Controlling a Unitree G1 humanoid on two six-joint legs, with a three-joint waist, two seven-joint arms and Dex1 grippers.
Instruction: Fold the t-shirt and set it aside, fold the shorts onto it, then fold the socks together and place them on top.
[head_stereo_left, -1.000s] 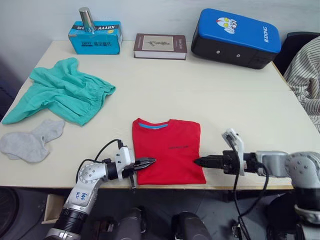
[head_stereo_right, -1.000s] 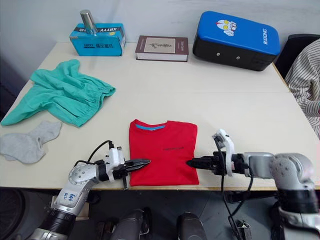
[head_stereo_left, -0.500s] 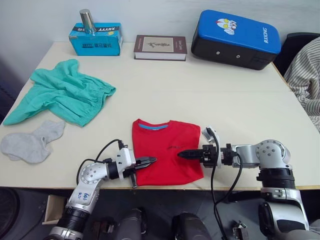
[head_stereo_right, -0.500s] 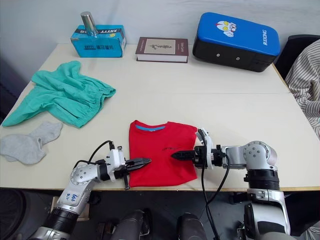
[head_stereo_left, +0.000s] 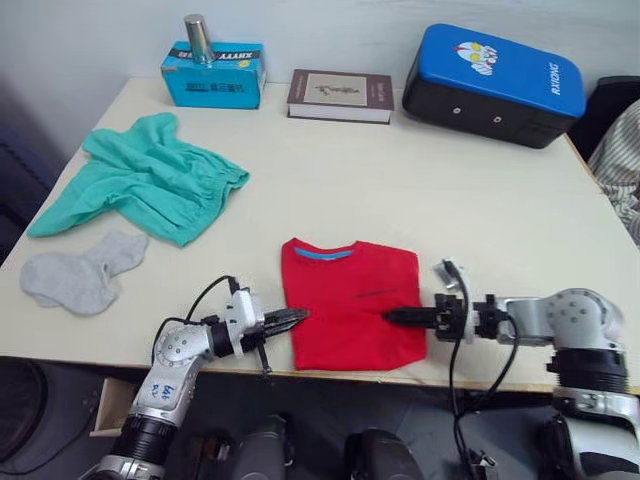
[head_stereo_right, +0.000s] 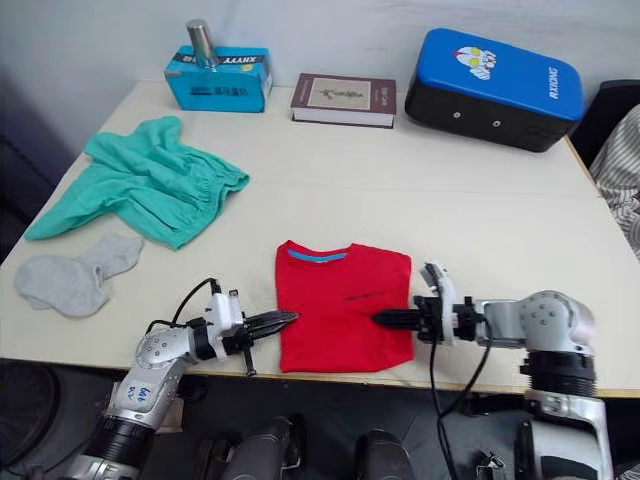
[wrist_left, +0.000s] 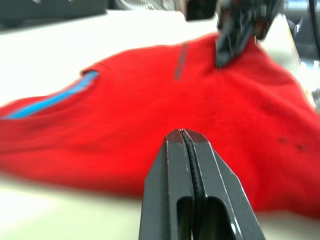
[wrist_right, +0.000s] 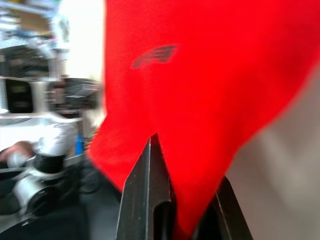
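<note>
The folded t-shirt (head_stereo_left: 352, 316) is lying at the lower centre of the frame near the table's (head_stereo_left: 450, 200) front edge, and the right gripper (head_stereo_left: 390, 317) is pinching its right edge, red cloth sitting between the two fingers in the right wrist view. The left gripper (head_stereo_left: 300, 316) is resting at the shirt's left edge with its fingers pressed together on nothing. The shorts (head_stereo_left: 150, 180) are sprawling at upper left, the socks (head_stereo_left: 80, 278) lying just below them at mid-left.
</note>
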